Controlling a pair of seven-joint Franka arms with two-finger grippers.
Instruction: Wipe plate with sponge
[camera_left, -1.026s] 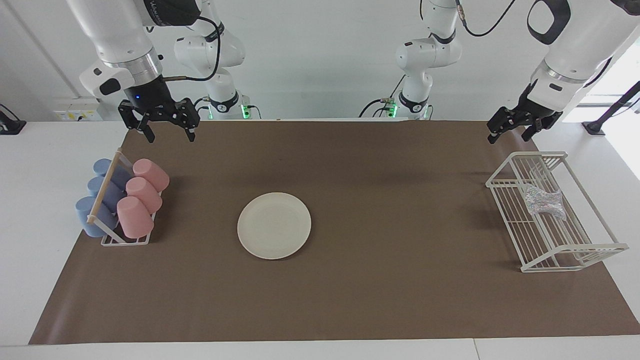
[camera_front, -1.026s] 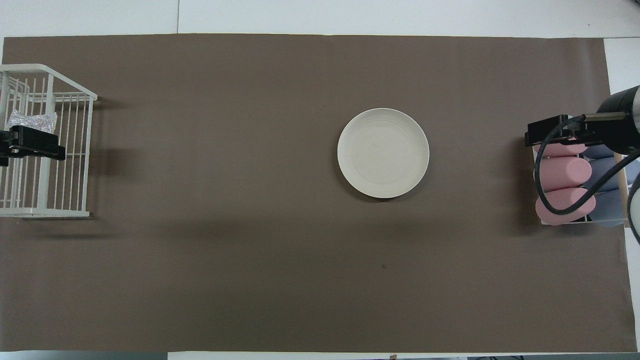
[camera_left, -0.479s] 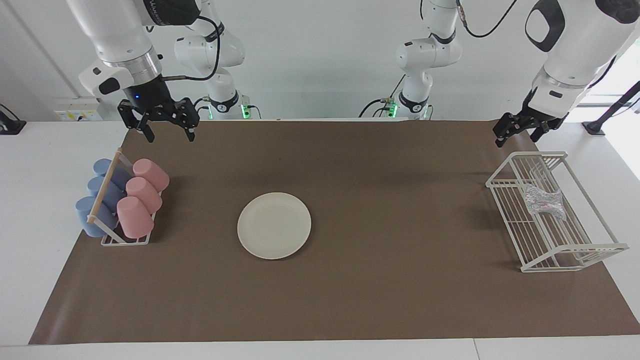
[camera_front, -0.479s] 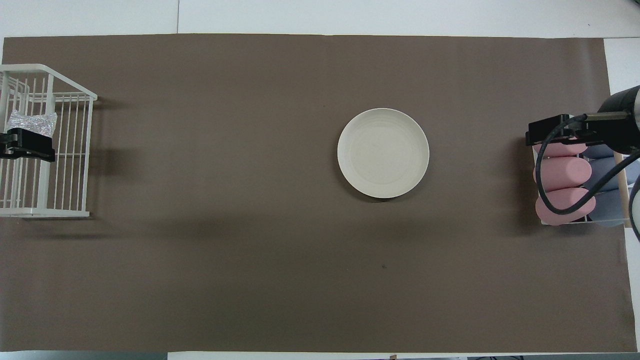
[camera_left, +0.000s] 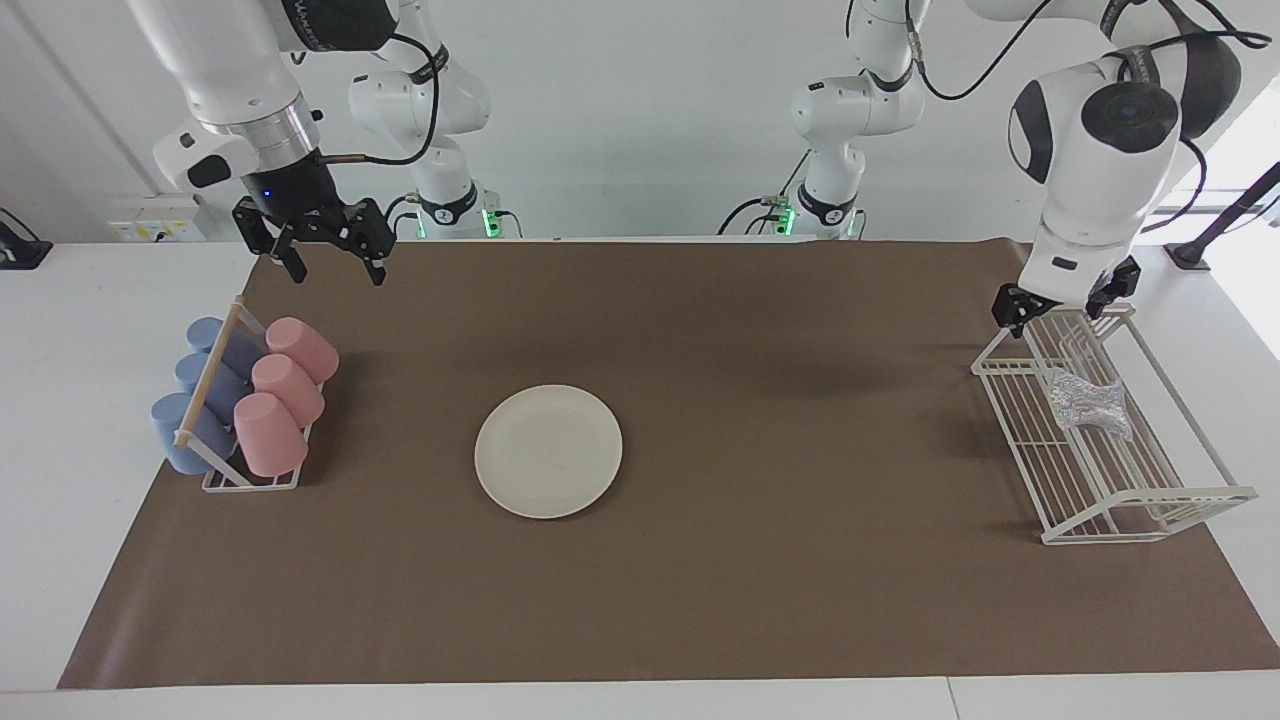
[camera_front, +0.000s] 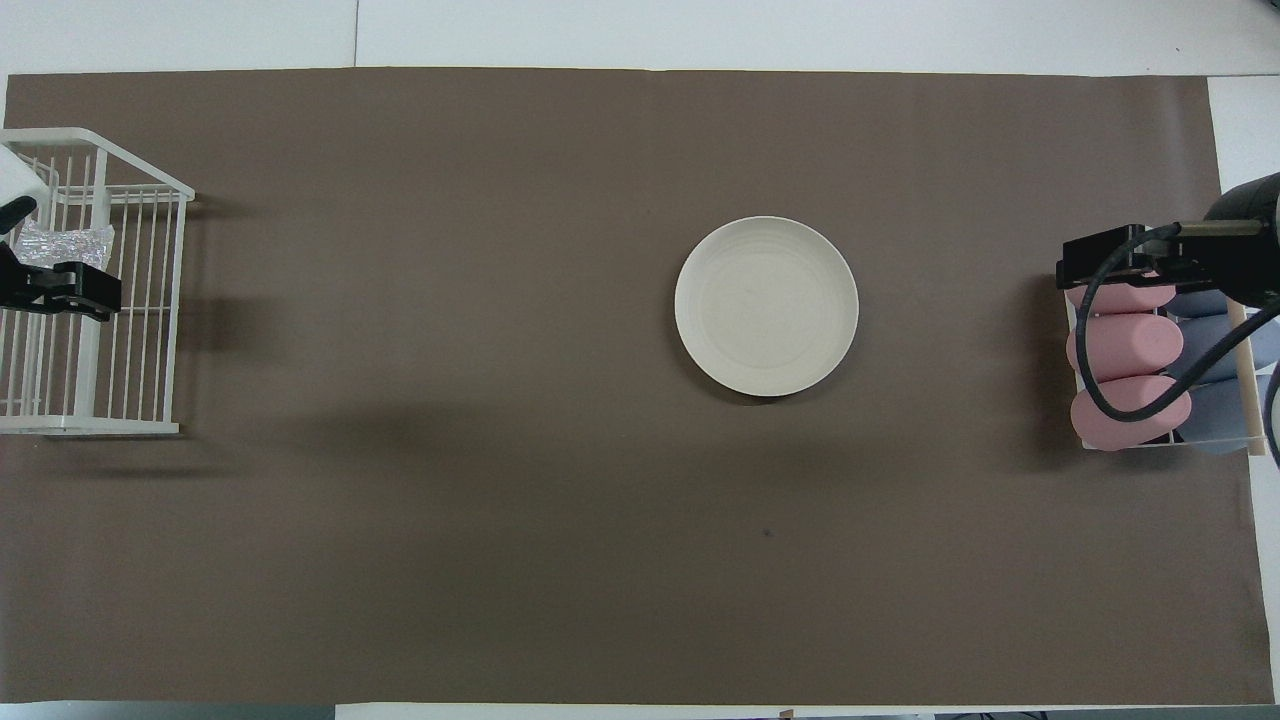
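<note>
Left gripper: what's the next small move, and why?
Probably lower the left gripper into the white wire rack onto the sponge. It is open and over the rack's end nearer the robots, empty; the plate lies unwiped mid-table. The right gripper waits, open, above the cups.

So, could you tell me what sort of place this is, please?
Probably a robotics lab staged as a dishwashing bench: a brown mat, a wire rack holding the sponge, and a plate.
</note>
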